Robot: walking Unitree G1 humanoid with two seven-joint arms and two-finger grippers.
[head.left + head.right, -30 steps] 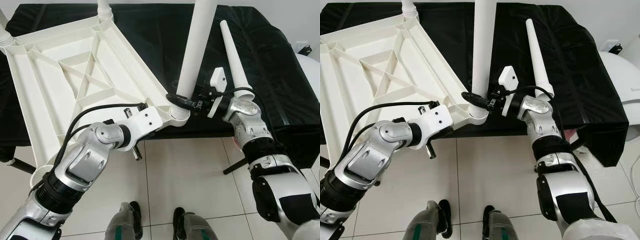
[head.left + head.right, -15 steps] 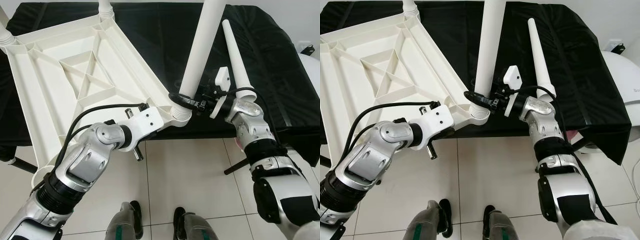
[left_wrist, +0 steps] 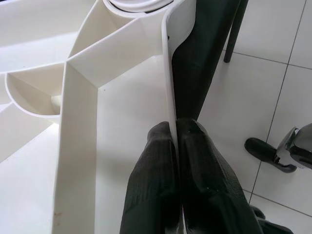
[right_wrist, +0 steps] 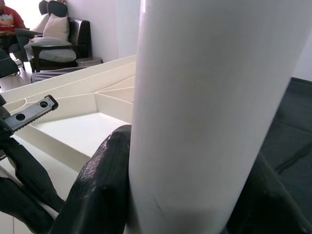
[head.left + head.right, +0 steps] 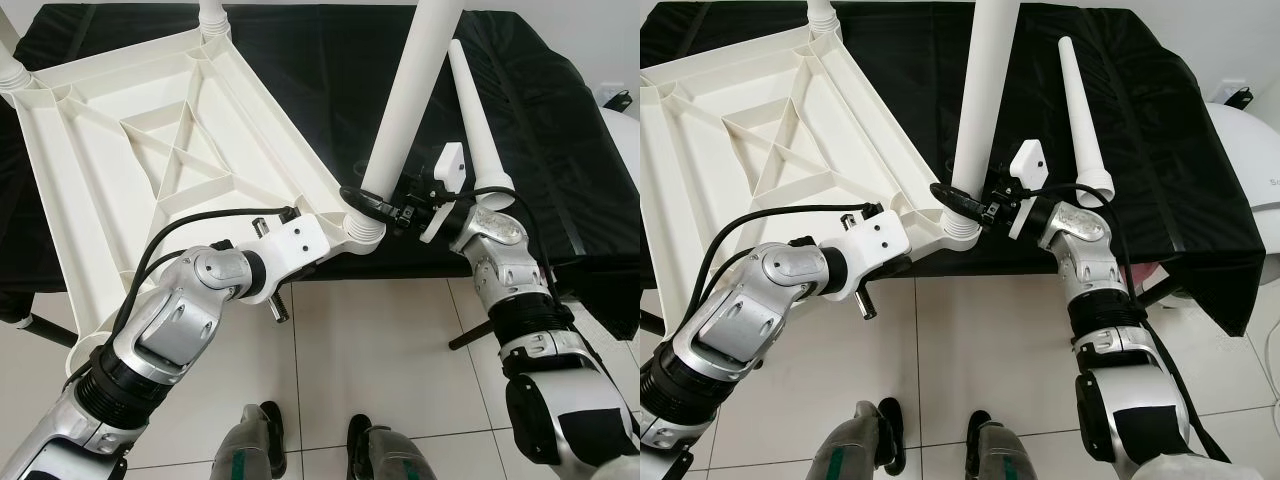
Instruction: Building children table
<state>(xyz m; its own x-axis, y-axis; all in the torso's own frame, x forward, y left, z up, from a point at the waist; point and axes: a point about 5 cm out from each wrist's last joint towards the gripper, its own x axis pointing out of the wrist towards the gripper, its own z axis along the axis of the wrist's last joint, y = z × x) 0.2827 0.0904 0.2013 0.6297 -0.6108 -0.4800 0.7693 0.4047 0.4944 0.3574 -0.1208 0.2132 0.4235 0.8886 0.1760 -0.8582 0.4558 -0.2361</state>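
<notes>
A black-draped worktop [image 5: 300,60] carries the upturned white tabletop [image 5: 150,150], its near corner jutting over the tiled floor [image 5: 970,340]. A white leg [image 5: 405,100] stands in the right-hand corner's socket; a loose leg [image 5: 1080,110] lies beside it on the cloth. The left gripper [image 3: 174,146] has its jaws pinching the tabletop's rim near the socket. The right gripper [image 5: 375,200] has its jaws clasping the standing leg's base.
</notes>
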